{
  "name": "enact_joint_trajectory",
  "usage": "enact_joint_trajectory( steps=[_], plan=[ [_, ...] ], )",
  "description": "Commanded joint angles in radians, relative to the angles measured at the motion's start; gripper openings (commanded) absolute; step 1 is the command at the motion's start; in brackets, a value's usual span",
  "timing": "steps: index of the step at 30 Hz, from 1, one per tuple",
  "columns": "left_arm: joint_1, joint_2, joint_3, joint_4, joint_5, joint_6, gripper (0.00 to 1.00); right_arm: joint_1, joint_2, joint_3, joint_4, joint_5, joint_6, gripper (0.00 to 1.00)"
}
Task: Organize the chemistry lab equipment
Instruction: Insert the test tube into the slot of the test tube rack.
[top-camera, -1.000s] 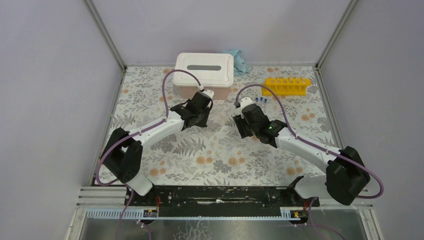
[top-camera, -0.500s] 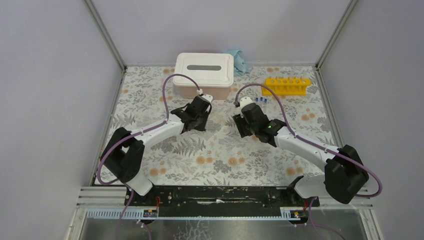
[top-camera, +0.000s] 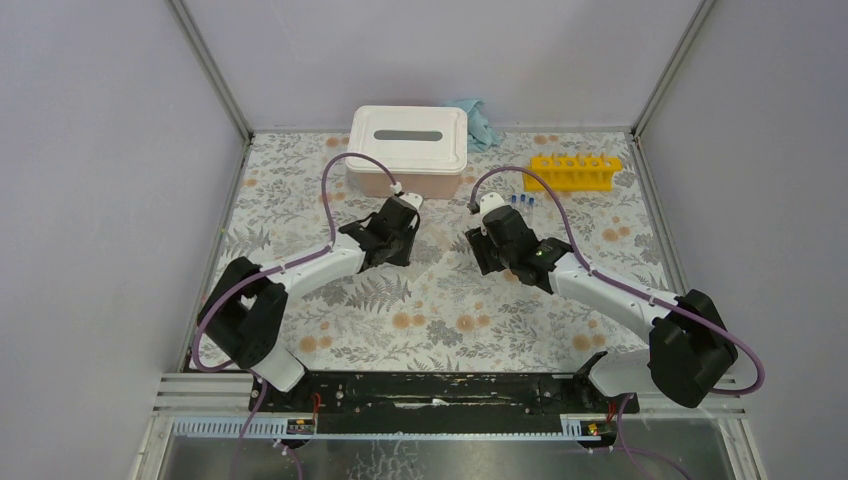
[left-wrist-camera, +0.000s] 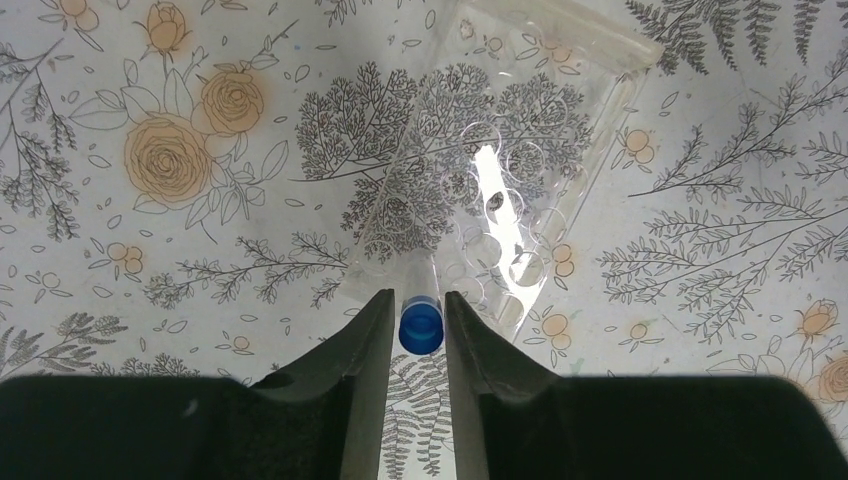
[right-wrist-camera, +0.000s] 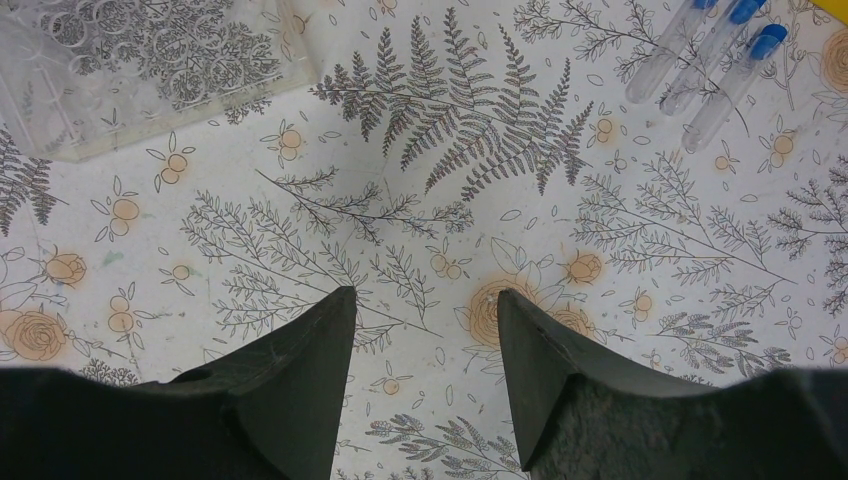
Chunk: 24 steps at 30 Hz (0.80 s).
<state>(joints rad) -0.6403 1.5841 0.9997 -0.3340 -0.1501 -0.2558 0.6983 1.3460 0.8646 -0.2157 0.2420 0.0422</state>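
My left gripper (left-wrist-camera: 420, 300) is opening around a tiny blue-capped clear tube (left-wrist-camera: 421, 325), upright just over the near edge of a clear plastic rack (left-wrist-camera: 520, 130) with round holes. In the top view the left gripper (top-camera: 396, 240) hangs in front of the white box. My right gripper (right-wrist-camera: 425, 300) is open and empty above the bare floral table; it is at table centre in the top view (top-camera: 490, 250). Three more blue-capped tubes (right-wrist-camera: 710, 65) lie flat to its far right (top-camera: 520, 201). The yellow rack (top-camera: 574, 171) stands at the back right. The wire ring and red-spouted bottle are out of view.
A white lidded box (top-camera: 408, 148) with a slot stands at the back centre, with a blue cloth (top-camera: 478, 118) behind it. The clear rack's corner (right-wrist-camera: 130, 70) lies to the far left of the right gripper. Enclosure walls ring the table.
My left gripper has moved nearer and slightly left with the tube, coming down toward the clear rack. The right arm has hardly moved.
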Motion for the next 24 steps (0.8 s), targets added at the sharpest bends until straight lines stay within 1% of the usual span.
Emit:
enact_joint_trajectory(
  steps=[1, 2, 5, 12, 17, 24],
  plan=[
    [0.003, -0.026, -0.022, 0.051, -0.014, -0.014, 0.33, -0.008, 0.004, 0.037, 0.029, -0.010, -0.004, 0.61],
    [0.004, -0.029, -0.024, 0.053, -0.015, -0.015, 0.33, -0.007, 0.004, 0.037, 0.030, -0.010, -0.004, 0.61],
    [0.004, -0.037, -0.029, 0.055, -0.017, -0.016, 0.26, -0.008, 0.004, 0.037, 0.030, -0.011, -0.004, 0.62],
    [0.002, -0.058, -0.047, 0.073, -0.031, -0.019, 0.20, -0.007, 0.005, 0.037, 0.030, -0.013, -0.002, 0.62],
    [0.002, -0.070, -0.055, 0.076, -0.045, -0.020, 0.18, -0.008, 0.008, 0.037, 0.032, -0.018, 0.000, 0.62],
    [-0.002, -0.085, -0.093, 0.103, -0.046, -0.025, 0.18, -0.008, 0.006, 0.032, 0.033, -0.018, -0.002, 0.62]
  ],
)
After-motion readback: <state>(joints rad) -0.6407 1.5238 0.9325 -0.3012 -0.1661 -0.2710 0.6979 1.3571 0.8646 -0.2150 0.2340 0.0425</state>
